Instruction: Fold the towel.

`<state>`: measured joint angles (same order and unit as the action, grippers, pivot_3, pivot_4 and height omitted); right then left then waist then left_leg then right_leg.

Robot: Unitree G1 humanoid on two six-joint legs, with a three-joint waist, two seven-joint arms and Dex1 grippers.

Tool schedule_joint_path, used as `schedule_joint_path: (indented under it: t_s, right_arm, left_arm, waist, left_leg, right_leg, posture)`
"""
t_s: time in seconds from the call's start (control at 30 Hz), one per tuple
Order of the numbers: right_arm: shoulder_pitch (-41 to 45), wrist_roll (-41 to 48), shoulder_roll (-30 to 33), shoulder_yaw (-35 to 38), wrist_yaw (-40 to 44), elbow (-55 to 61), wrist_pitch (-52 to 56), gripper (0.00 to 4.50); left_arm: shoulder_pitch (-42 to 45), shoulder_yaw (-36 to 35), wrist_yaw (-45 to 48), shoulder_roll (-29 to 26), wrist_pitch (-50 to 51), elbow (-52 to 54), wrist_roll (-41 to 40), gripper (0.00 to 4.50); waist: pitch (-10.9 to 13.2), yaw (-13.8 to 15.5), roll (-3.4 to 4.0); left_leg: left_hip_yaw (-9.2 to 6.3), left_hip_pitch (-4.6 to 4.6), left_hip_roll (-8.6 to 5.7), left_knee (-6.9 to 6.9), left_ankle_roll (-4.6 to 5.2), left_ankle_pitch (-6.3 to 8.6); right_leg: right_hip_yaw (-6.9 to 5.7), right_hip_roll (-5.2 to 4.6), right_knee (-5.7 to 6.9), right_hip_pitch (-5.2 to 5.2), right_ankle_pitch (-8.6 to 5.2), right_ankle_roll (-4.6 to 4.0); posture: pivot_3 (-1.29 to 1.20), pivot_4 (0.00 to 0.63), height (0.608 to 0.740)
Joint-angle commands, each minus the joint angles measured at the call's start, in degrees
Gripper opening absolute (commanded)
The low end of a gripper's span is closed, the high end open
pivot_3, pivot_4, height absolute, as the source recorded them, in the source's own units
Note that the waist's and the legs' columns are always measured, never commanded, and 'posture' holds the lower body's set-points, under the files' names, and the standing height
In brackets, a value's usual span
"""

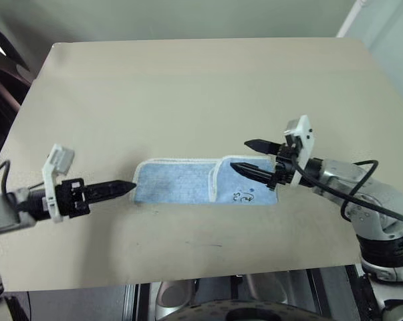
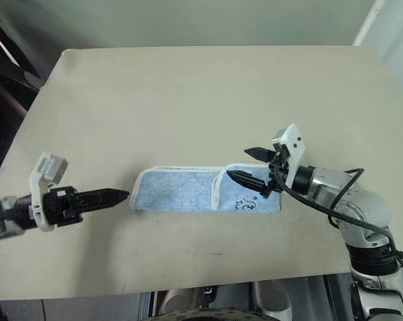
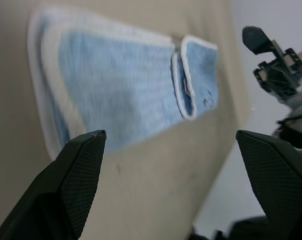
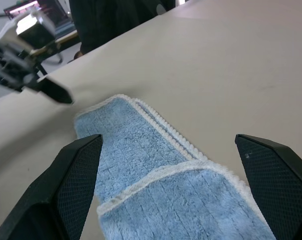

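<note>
The towel (image 1: 181, 182) lies flat near the middle of the table as a long light-blue strip with cream edging. Its right end is folded back over itself, and black marks (image 1: 242, 196) show on the flap. My left gripper (image 1: 124, 188) hangs just off the towel's left end, pointing at it; in the left wrist view its fingers (image 3: 85, 155) stand wide apart with nothing between them. My right gripper (image 1: 252, 158) hovers over the folded right end, open and empty, one finger (image 1: 249, 170) above the flap.
The beige table (image 1: 188, 87) stretches bare behind and in front of the towel. Its front edge (image 1: 188, 279) runs close below the arms. Dark equipment (image 4: 35, 20) stands beyond the table's left side.
</note>
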<state>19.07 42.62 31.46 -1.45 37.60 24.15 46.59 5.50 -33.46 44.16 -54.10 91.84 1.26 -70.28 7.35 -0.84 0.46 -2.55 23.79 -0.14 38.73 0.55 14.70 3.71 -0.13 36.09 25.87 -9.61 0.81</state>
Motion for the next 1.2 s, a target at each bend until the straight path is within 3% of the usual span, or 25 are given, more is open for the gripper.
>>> schedule_joint_path:
  t_s: [0.03,0.2,0.47,0.73,1.2]
  right_arm:
    - [1.2,-1.6,-1.0,-0.8,-0.6,-0.3,-1.1,4.48]
    - [1.7,-4.0,-2.5,-1.6,-0.9,-1.8,-2.0,4.48]
    - [-0.5,-3.2,-3.1,0.5,-3.3,0.5,-0.7,4.48]
    - [-1.7,-2.9,-3.1,2.0,-5.5,2.1,0.6,4.48]
    - [-1.9,-2.9,-3.5,3.4,-8.3,2.7,1.7,4.48]
  left_arm:
    - [-4.4,-2.7,-6.5,-2.0,0.7,-1.4,-10.5,4.5]
    - [-8.3,-3.0,-15.9,-2.7,0.3,-5.0,-21.7,4.5]
    - [-9.5,7.0,-35.7,0.8,-12.9,-8.9,-39.5,4.5]
    - [-6.1,13.1,-43.0,2.9,-18.2,-10.3,-42.7,4.5]
    - [-1.7,11.7,-48.7,6.2,-19.5,-13.6,-42.7,4.5]
  waist:
    - [0.0,0.1,-0.02]
    - [0.0,0.3,-0.06]
    - [0.0,0.6,-0.12]
    - [0.0,0.8,-0.23]
    - [0.0,1.0,-0.2]
  left_leg:
    - [-0.03,-0.03,0.0,-0.03,-0.03,-0.02]
    - [-0.12,-0.19,0.03,-0.2,-0.1,-0.09]
    - [-0.18,-0.44,0.03,-0.57,-0.73,-0.41]
    - [-0.27,-0.6,0.3,-0.62,-1.31,-0.78]
    - [-0.55,-0.92,0.33,-0.72,-1.29,-0.53]
  right_leg:
    - [-0.02,0.02,0.06,0.0,0.0,-0.04]
    - [-0.02,0.12,0.15,-0.05,0.06,-0.2]
    - [-0.02,0.22,0.28,-0.11,0.17,-0.42]
    - [0.13,0.78,0.3,-0.25,0.18,-0.58]
    - [0.12,0.95,0.35,-0.58,-0.07,-0.19]
  posture:
    - [0.0,0.15,0.733]
    - [0.0,0.15,0.733]
    - [0.0,0.15,0.733]
    - [0.0,0.15,0.733]
    - [0.0,0.15,0.733]
